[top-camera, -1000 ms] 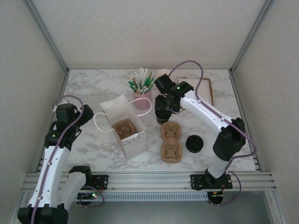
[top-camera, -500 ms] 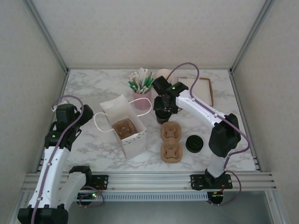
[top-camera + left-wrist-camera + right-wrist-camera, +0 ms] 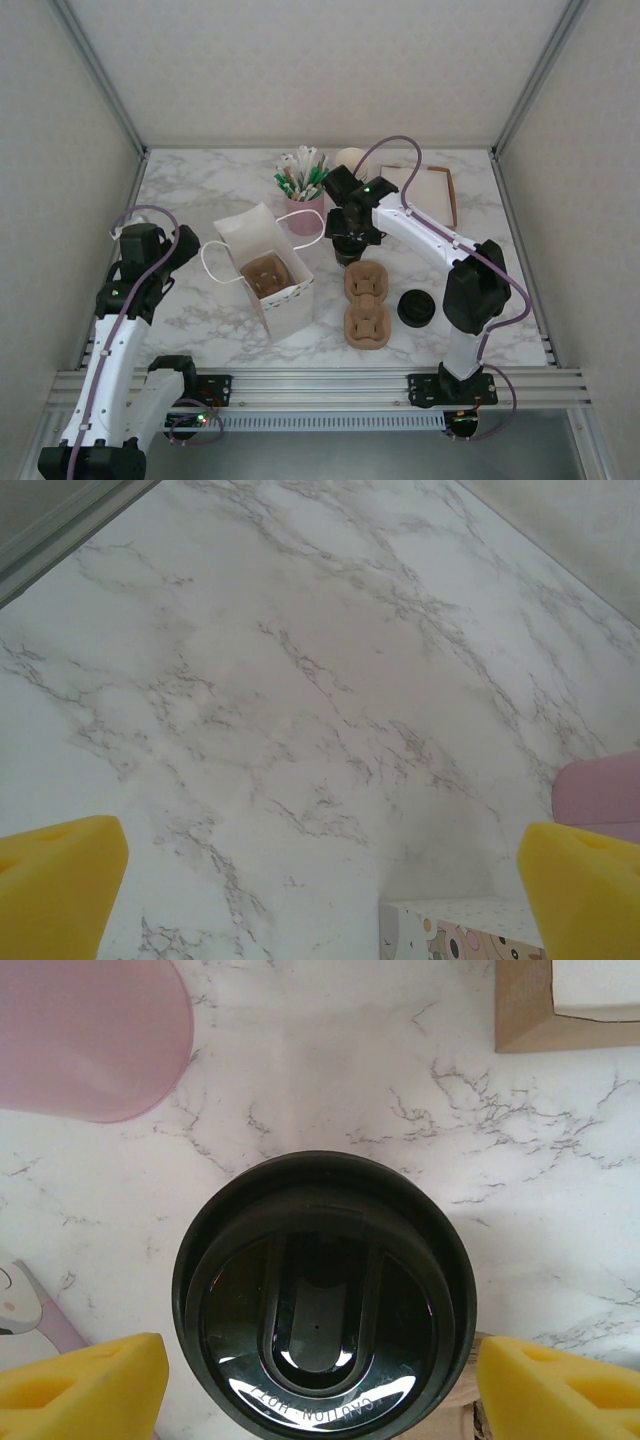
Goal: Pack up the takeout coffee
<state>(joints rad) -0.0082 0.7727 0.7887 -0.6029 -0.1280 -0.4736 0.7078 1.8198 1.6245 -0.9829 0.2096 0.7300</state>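
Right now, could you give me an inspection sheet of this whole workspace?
Surface: marble table, no spills seen.
Job's things: takeout coffee, lidded, upright beside the cardboard carrier; paper bag.
Clutter: pink cup of stirrers, black lids, wooden tray.
Pincers: left pincer open over the table; right pincer open, straddling the coffee's lid.
Cables: purple cables loop along both arms.
Surroundings: white walls, metal frame.
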